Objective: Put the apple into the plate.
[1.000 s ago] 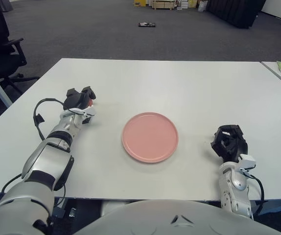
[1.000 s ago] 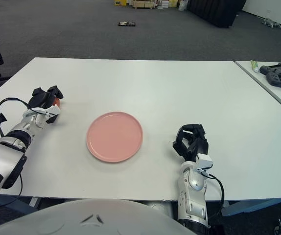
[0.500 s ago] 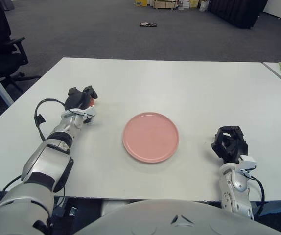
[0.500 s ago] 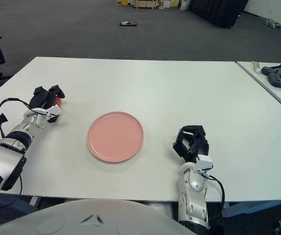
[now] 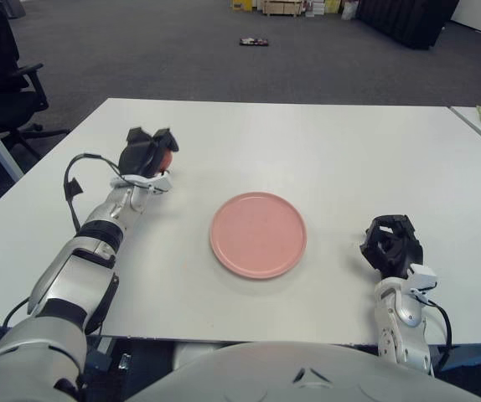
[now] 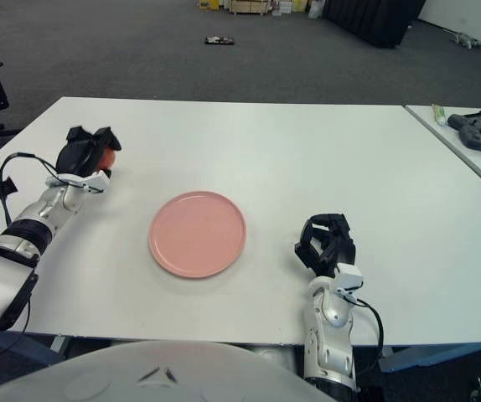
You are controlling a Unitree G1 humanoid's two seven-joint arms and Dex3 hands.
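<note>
A round pink plate (image 5: pixel 258 234) lies on the white table (image 5: pixel 307 142), near its middle front. My left hand (image 5: pixel 148 152) is to the left of the plate, raised off the table, with its fingers shut on a red apple (image 5: pixel 166 157) that is mostly hidden by them. The apple also shows in the right eye view (image 6: pixel 106 157). My right hand (image 5: pixel 391 245) rests at the front right of the table, fingers curled, holding nothing.
A black office chair (image 5: pixel 2 75) stands left of the table. A second table with a dark device (image 6: pixel 478 131) and a small tube (image 6: pixel 436 112) is at the far right. Boxes and a small object (image 5: pixel 252 41) lie on the grey floor behind.
My left hand has lifted the apple off the table and moved it slightly right toward the plate. The right hand has not moved.
</note>
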